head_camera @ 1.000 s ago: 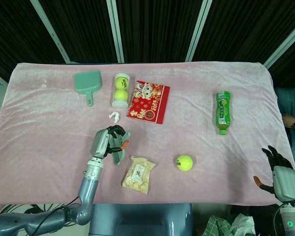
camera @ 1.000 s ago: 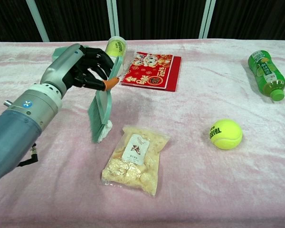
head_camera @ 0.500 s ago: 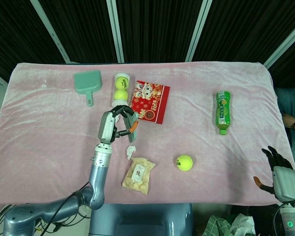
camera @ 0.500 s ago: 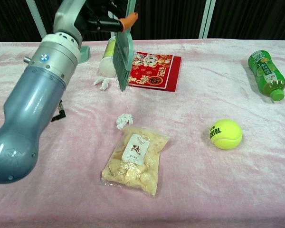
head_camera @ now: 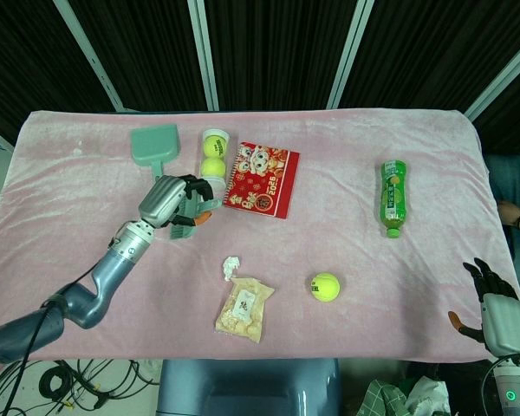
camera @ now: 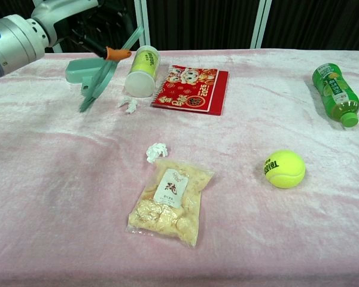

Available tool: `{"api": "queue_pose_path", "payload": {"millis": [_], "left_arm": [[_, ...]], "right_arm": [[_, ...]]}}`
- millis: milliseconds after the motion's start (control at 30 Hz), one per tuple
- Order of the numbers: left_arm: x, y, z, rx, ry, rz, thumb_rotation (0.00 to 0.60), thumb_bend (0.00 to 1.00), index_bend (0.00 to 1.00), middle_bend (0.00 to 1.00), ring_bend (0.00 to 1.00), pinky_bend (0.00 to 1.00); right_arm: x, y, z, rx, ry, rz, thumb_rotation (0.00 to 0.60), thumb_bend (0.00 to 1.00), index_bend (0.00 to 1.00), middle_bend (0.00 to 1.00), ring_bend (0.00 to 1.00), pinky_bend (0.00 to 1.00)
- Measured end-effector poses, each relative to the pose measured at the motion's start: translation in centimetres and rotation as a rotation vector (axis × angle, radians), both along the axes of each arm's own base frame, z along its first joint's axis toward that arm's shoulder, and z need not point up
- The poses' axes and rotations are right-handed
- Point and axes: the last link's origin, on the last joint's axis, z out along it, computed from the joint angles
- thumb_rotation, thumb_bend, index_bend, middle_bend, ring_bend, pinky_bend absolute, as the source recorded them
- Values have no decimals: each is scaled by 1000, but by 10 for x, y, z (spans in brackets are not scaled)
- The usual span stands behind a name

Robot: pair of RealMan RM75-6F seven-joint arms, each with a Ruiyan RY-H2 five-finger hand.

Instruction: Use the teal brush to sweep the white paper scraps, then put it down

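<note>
My left hand (head_camera: pixel 166 201) grips the teal brush (camera: pixel 96 88) and holds it tilted above the cloth, bristles down and to the left. It hangs between the teal dustpan (head_camera: pixel 156 146) and the tennis ball can (head_camera: pixel 212 159). One white paper scrap (camera: pixel 130 106) lies just right of the bristles, below the can. Another scrap (head_camera: pixel 231 266) sits at the top edge of the snack bag (head_camera: pixel 243 308). My right hand (head_camera: pixel 494 299) hangs over the table's right front corner, fingers apart and holding nothing.
A red booklet (head_camera: pixel 262 178) lies right of the can. A green bottle (head_camera: pixel 393 198) lies on its side at the right. A loose tennis ball (head_camera: pixel 325 286) rests near the front. Pink cloth (head_camera: pixel 87 251) covers the table.
My left hand lifted the brush from beside the snack bag, carried it back, then left toward the dustpan. One scrap stayed by the bag.
</note>
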Motion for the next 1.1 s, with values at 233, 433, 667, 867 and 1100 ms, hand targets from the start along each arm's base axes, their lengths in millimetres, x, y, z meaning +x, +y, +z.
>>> {"api": "queue_pose_path", "payload": {"millis": [233,433,667,867,1100], "left_arm": [[-15,19,7,-58,152,36,600,420,779,728,446,574],[-20,31,4,-24,198,24,600,421,808,748,470,598],[-22,47,-2,48,179,19,600,421,819,756,470,598],[-19,55,-14,91,211,-15,600,421,820,757,471,598],[-9,56,-35,73,170,-19,600,421,823,758,471,599]], "right_arm": [[-1,1,1,-5,2,-10,600,177,155,63,144,182],[-2,0,1,-6,-3,-22,600,177,157,63,144,182],[-2,0,0,-3,-11,-35,600,176,157,63,144,182],[-3,1,1,-7,-13,-45,600,177,157,63,144,182],[-3,1,2,-18,-13,-58,600,177,157,63,144,182]]}}
